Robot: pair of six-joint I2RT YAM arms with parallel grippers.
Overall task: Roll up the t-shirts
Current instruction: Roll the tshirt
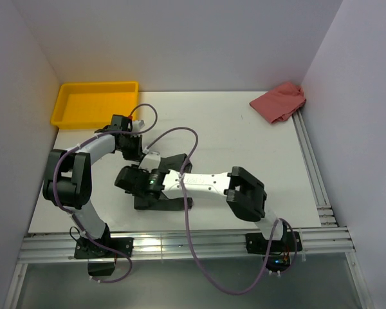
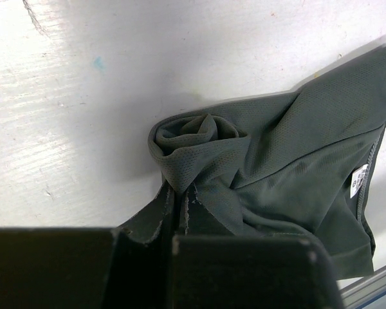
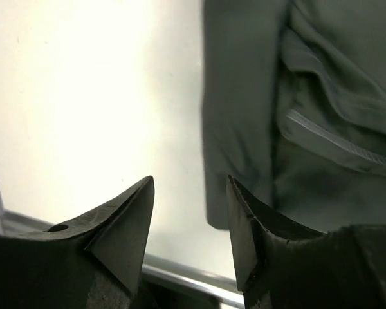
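In the top view a yellow tray point(image 1: 93, 103) sits at the upper left. The left gripper point(image 2: 178, 209) is pressed together on the rolled end of the dark grey t-shirt point(image 2: 289, 148), which lies at mid-frame under the arms. The right gripper point(image 3: 190, 193) has its jaws apart and empty, just beside the shirt's edge. Bare table point(image 1: 244, 141) runs to a red cloth point(image 1: 280, 102) at the upper right.

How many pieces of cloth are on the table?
2. A dark grey t-shirt, partly rolled, lies near the middle of the table; a red cloth lies crumpled at its far right corner. Others may be hidden from view.
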